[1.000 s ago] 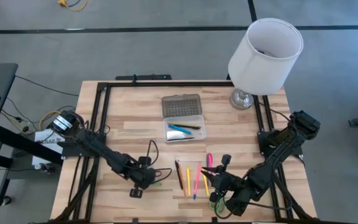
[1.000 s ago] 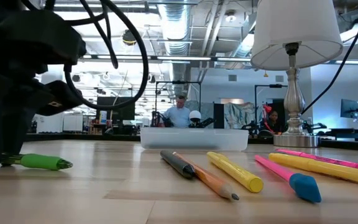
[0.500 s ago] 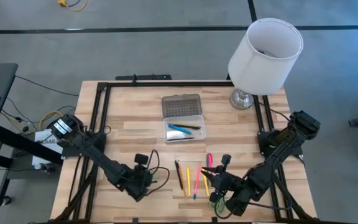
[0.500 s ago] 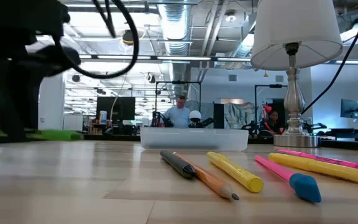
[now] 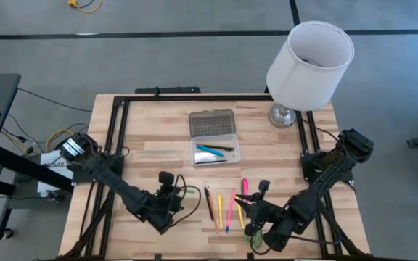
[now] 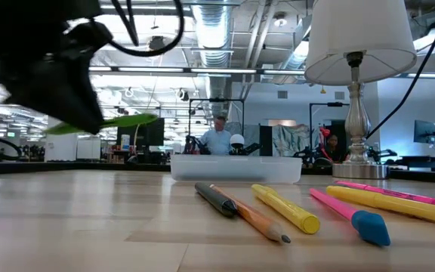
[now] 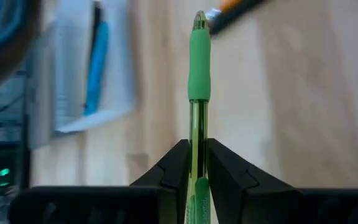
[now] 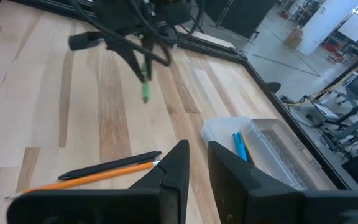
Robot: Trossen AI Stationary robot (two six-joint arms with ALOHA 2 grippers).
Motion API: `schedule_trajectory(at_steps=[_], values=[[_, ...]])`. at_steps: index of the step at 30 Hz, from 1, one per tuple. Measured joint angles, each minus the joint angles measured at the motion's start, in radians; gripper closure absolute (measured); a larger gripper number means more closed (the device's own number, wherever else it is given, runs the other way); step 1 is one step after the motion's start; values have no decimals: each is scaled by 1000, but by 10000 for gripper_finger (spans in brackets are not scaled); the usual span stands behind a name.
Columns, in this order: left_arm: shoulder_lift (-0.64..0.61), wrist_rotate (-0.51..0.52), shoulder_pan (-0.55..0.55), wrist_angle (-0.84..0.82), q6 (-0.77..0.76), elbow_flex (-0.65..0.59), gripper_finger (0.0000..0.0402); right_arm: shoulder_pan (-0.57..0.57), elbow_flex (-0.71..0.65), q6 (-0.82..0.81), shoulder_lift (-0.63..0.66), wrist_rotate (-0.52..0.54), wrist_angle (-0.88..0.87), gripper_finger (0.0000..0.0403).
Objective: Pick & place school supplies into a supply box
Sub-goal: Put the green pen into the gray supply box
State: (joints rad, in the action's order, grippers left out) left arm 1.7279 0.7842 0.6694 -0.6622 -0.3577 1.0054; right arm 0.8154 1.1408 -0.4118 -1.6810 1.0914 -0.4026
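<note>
**Left gripper lifts a green pen off the table**

The wooden table (image 5: 158, 156) carries a white lamp (image 5: 307, 61) at its far right corner. The clear box (image 5: 215, 151) lies open at the middle of the table, its dotted grey lid (image 5: 212, 122) folded back on the far side, with a blue pen (image 5: 209, 150) and a dark one inside.

The left arm reaches in over the near left part of the table. Its left gripper (image 7: 196, 168) has its fingers pressed onto the lower barrel of the green pen (image 7: 198, 87); the pen sticks out straight past the fingertips. In the low view the pen (image 6: 115, 122) hangs clear above the wood, slightly tilted. It is well short of the box, which shows farther off in the left wrist view (image 7: 82, 74).

The right arm waits over the near right edge. The right gripper (image 8: 194, 165) shows a narrow gap between its fingers and nothing in it.

Between the two grippers, just near of the box, loose supplies lie in a row: a dark pen (image 6: 216, 199) beside an orange pencil (image 6: 259, 221), a yellow marker (image 6: 285, 208), a pink one with a blue cap (image 6: 350, 215), and more yellow (image 6: 395, 202) and pink (image 6: 387, 193) ones to the right. None of them lies between the green pen and the box
</note>
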Motion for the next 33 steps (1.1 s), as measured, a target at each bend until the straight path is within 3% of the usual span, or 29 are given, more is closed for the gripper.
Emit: schedule_trajectory(at_steps=[6,13,21,33], values=[[0,60,-110,66,61,1,356,-29,0,0,0,-24,0,349],[-1,19,-285,266,280,2,356,-60,-1,0,-9,-62,-3,349],[-2,-219,-501,534,492,3,356,-65,-1,1,-9,-73,-8,349],[7,-451,-730,658,484,3,356,-46,-1,19,-9,-73,-9,349]])
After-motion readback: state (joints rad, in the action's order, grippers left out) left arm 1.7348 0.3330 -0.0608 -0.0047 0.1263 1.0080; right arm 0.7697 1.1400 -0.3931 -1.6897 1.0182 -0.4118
